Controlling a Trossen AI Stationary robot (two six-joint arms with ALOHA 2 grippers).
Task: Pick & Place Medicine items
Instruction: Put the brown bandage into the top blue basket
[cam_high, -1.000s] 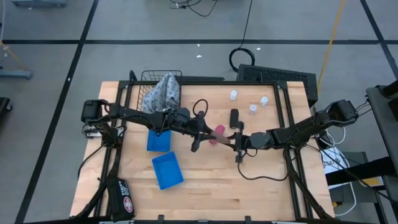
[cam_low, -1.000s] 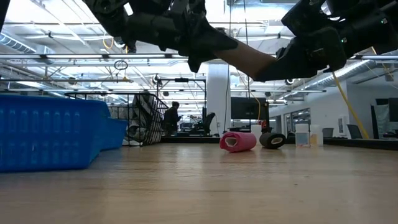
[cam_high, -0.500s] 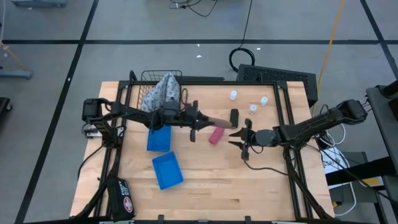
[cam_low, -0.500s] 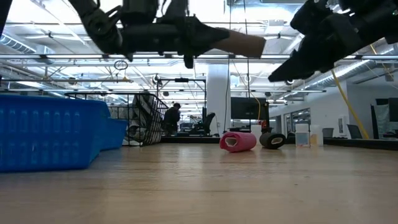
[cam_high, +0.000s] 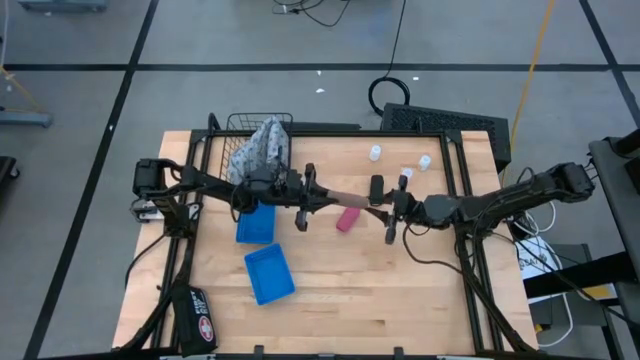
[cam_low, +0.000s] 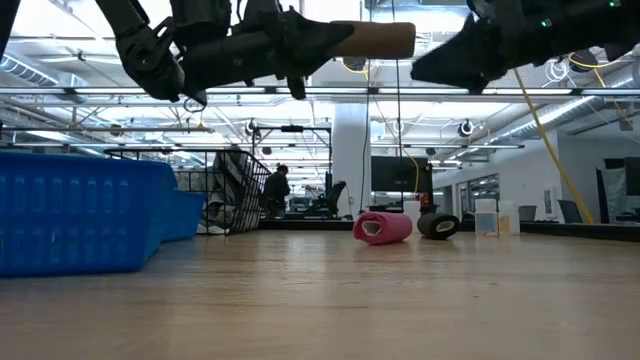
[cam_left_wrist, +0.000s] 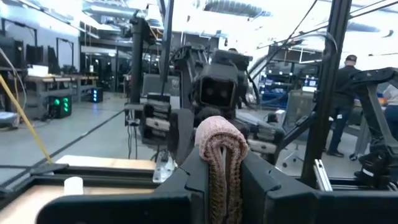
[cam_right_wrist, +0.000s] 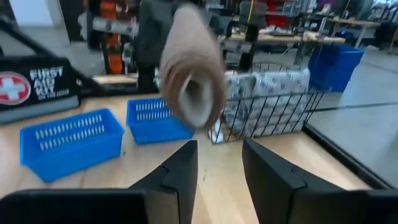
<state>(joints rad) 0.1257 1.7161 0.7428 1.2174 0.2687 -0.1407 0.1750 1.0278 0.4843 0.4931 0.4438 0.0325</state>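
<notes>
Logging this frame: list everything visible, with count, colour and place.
white bottles: three, white, far side of table
black bandage roll: one, black, near the bottles
pink tube: one, pink, lying mid-table
tan roll: one, tan, held above the table
trays: two, blue, left half of table
wire basket: one, black, far left edge
cloth bundle: one, grey patterned, in the basket
first-aid pouch: one, black, near left corner
table: one, wooden
people: at least two, in the room
left claw: shut on the tan roll
right claw: open, facing the roll's end
</notes>
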